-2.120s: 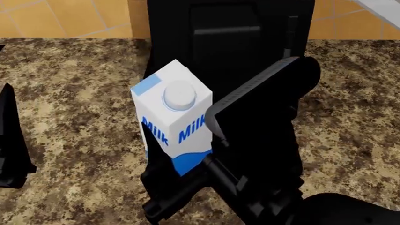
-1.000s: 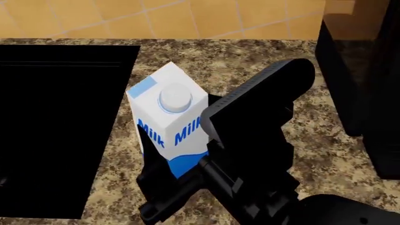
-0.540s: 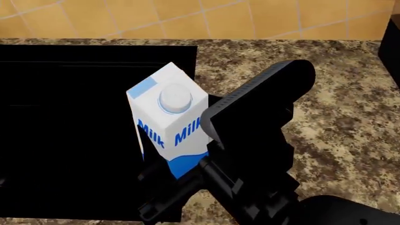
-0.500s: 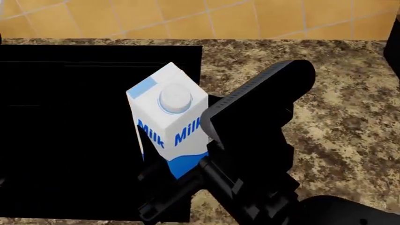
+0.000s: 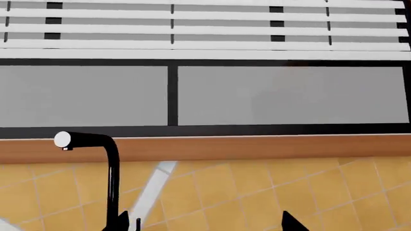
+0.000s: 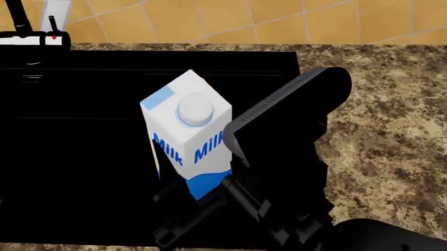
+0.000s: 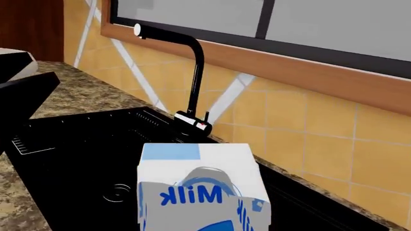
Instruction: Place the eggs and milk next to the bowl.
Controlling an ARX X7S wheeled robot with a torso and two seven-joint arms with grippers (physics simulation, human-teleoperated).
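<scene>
The milk [image 6: 190,138], a white carton with a blue band and a round cap, hangs upright over a black sink. My right gripper [image 6: 199,183] is shut on its lower part, with black fingers on either side. In the right wrist view the milk [image 7: 202,192] fills the near foreground. Only the two dark fingertips of my left gripper [image 5: 207,224] show; they stand wide apart with nothing between them, facing the tiled wall. The eggs and the bowl are out of view.
A black sink [image 6: 77,130] lies below and to the left of the carton. A black faucet [image 7: 192,67] stands at its far rim by the tiled wall [image 6: 279,18]. Speckled granite counter [image 6: 391,130] runs to the right. A window [image 5: 257,96] is above the wall.
The view has swung left: the tall black appliance has left on the right, and the sink and the faucet base have come in. The milk stays held in my right gripper.
</scene>
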